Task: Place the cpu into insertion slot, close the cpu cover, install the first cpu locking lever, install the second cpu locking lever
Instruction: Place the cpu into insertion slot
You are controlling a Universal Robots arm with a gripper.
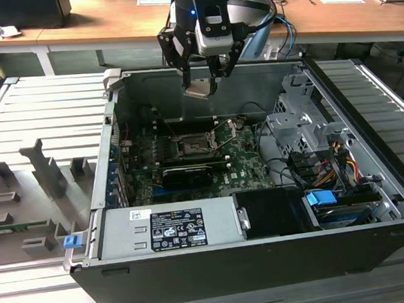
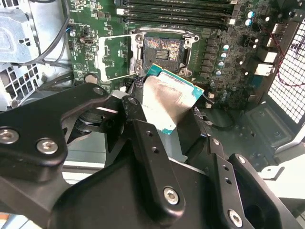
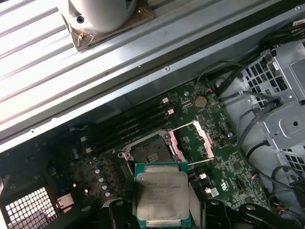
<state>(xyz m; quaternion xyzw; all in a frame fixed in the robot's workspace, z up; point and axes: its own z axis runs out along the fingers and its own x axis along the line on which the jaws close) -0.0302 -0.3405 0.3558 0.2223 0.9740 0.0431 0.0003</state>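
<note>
Grip on the cpu, held over the open computer case.
Your gripper is clenched on the tilted chip, at twelve o'clock from the bare insertion slot in the exterior view and clear of it. The cpu cover stands open at the slot's three o'clock. The case rests on a ribbed grey metal table. A wooden desk with papers runs across twelve o'clock.

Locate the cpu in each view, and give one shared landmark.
Exterior view: cpu in the pincer, above the open case.
Second wrist view: cpu tilted, beside the insertion slot.
First wrist view: cpu close to that slot.
Shared landmark: the insertion slot.
</note>
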